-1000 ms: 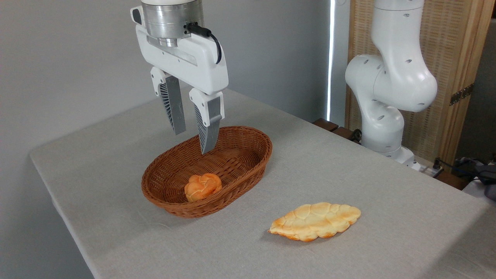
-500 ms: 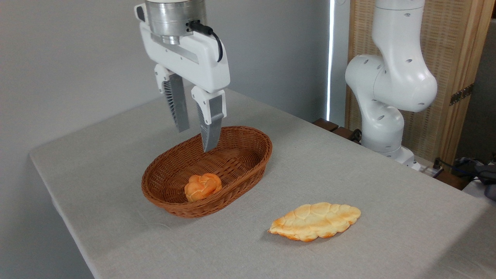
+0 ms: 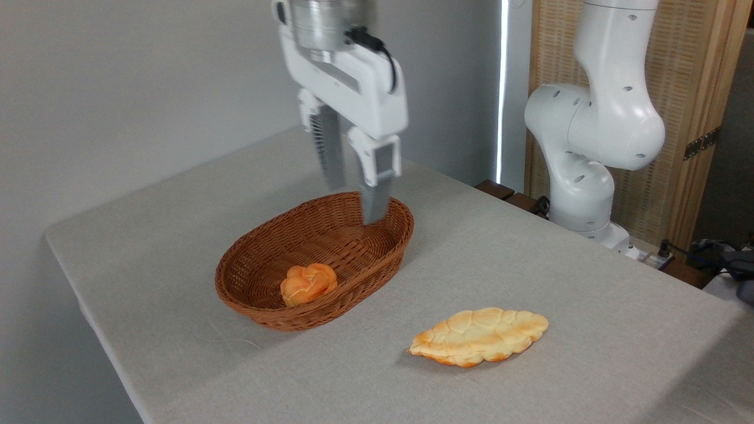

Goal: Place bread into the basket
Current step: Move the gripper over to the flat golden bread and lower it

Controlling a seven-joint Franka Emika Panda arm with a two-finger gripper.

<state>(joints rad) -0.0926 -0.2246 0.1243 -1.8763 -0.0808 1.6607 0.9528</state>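
Observation:
The bread [image 3: 480, 336], a flat leaf-shaped golden loaf, lies on the grey table in front of and to the right of the basket [image 3: 253, 297]. The basket is oval, reddish-brown wicker. My gripper [image 3: 355, 204] hangs open above the basket's far right end, nothing between its fingers, well back and left of the bread.
A small round orange knotted roll [image 3: 307, 283] sits inside the basket near its front. The arm's white base [image 3: 586, 176] stands at the table's back right edge. Cables and dark items [image 3: 727, 262] lie at the far right. The table's edge [image 3: 106, 347] runs down the left.
My gripper has moved to the right, from over the basket's middle to over its far right end, still open. Bread, roll and basket have not moved.

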